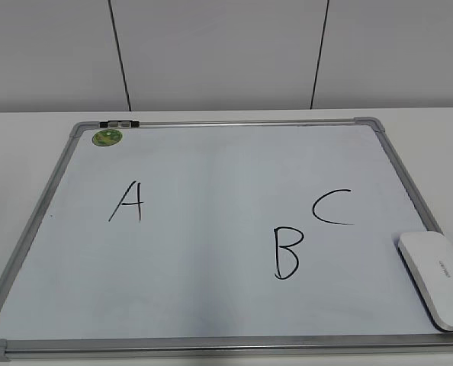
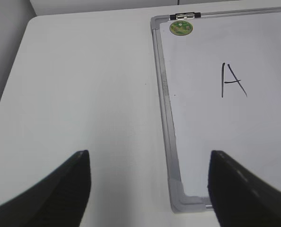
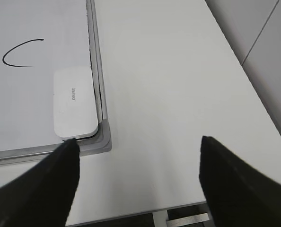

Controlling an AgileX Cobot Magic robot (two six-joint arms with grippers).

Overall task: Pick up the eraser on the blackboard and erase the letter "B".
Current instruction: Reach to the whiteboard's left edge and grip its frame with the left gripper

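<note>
The blackboard [image 1: 211,252] is a white board with a silver-grey frame, lying flat on the table. The black letter "B" [image 1: 287,253] is near the middle right, between "A" [image 1: 127,202] and "C" [image 1: 333,207]. The white eraser [image 1: 435,277] lies on the board's front right corner; it also shows in the right wrist view [image 3: 74,100]. My right gripper [image 3: 138,156] is open and empty above the bare table, to the right of the board's corner. My left gripper [image 2: 149,170] is open and empty over the board's front left corner [image 2: 178,198]. Neither gripper shows in the exterior view.
A round green sticker [image 1: 107,137] sits at the board's far left corner, next to a metal clip [image 1: 118,123]. The white table [image 3: 169,85] extends right of the board to its edge [image 3: 254,90]. A panelled wall [image 1: 211,53] stands behind.
</note>
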